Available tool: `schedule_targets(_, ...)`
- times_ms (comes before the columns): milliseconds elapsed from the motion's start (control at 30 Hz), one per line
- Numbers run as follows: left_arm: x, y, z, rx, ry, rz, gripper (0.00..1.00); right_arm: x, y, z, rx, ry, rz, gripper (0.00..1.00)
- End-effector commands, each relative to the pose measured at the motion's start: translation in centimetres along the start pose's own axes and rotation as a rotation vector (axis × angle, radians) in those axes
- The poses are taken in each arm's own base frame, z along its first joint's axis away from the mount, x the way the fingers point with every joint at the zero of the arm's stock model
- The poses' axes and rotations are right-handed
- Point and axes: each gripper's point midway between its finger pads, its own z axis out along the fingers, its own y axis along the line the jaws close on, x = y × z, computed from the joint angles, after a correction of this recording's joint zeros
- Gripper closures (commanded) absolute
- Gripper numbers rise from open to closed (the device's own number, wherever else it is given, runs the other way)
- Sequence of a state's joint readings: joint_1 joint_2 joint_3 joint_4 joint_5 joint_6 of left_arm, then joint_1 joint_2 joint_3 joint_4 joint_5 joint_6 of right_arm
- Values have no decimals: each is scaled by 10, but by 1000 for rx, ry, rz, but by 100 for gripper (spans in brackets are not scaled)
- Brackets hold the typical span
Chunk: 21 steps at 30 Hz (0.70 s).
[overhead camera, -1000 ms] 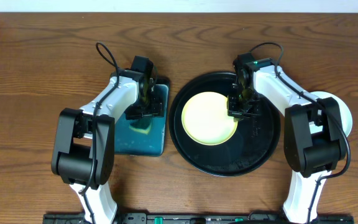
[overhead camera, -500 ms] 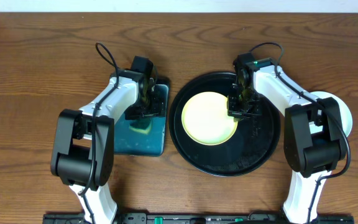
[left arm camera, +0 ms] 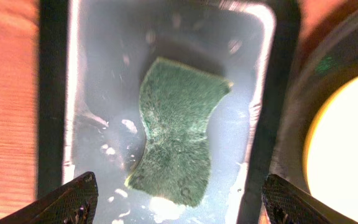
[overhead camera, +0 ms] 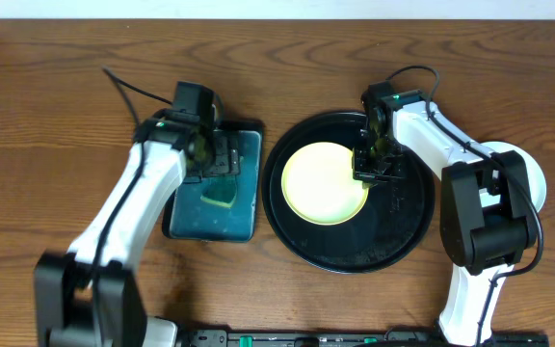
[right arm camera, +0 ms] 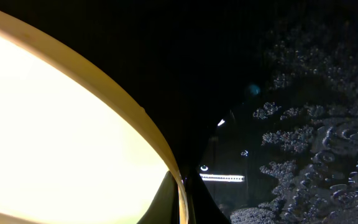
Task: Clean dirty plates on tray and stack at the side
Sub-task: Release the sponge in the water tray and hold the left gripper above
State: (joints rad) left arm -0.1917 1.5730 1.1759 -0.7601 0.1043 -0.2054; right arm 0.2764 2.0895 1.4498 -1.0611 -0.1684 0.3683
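Black round tray [overhead camera: 393, 241] holds the pale yellow plate [overhead camera: 321, 183], its right rim pinched between the closed fingers of the right gripper [overhead camera: 372, 166]. The left gripper [overhead camera: 218, 159] hangs spread wide above the green sponge [left arm camera: 179, 143] in the wet teal tray [overhead camera: 244, 217]. A whitish plate [overhead camera: 536, 178] lies off the tray, under the right arm.

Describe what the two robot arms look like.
Both the left arm and right arm have white shells with black joint housings. A thin black cable trails from each wrist, where a small green light glows. The left pincer and right pincer are black.
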Motion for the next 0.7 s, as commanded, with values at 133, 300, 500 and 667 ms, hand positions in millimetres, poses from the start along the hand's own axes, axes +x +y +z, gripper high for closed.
schedule_targets(133,-2,1,-24,-2,-52,9,15,-8,-12,11,81,-42,17,94)
schedule_targets(300,4,3,-22,-10,-23,8,15,-17,-8,12,66,-80,11,93)
schedule_targets(500,4,3,-22,-10,-24,8,15,-16,-9,14,66,-79,11,94)
schedule_targets(667,4,3,-22,-10,-24,8,15,-12,-11,18,72,-65,11,99)
